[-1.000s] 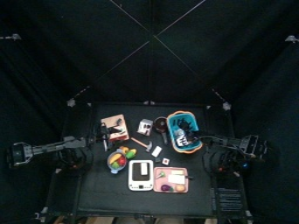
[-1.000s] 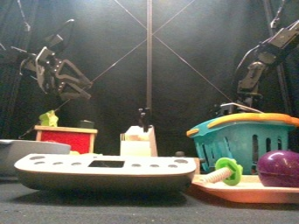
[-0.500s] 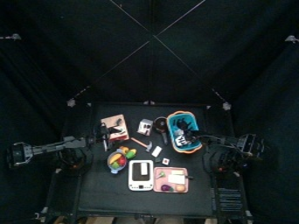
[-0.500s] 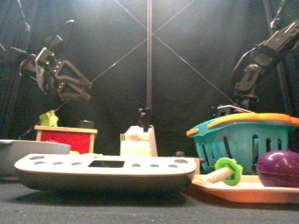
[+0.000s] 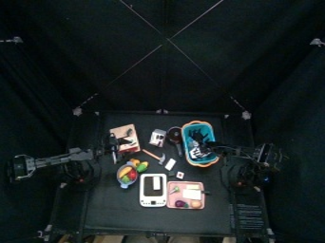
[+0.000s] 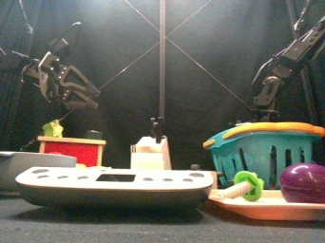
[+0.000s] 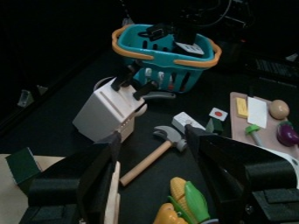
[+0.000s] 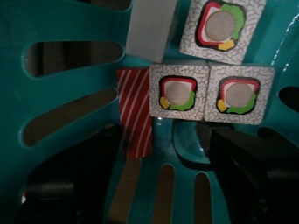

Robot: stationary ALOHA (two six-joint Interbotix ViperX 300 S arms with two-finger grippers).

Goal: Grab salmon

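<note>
Two black jaws of the right gripper [image 8: 163,175] stand spread wide with nothing between them, lowered inside the teal plastic basket with the orange rim [image 5: 200,140]. On the basket's slotted floor lies the salmon, a narrow red strip with pale stripes [image 8: 135,109], lying flat. Its long axis runs alongside the edge of the nearest tile, and one short end meets a plain grey card [image 8: 152,31]. Just beside it in the basket are three white square tiles printed with red-and-green rounds [image 8: 177,92]. At the front of the table, a pale flat tray [image 6: 273,201] carries a purple eggplant [image 6: 305,180] and a green ring-shaped toy [image 6: 245,183]. Over the table's left side, the left gripper [image 7: 163,184] hangs with its jaws apart and nothing in them.
</note>
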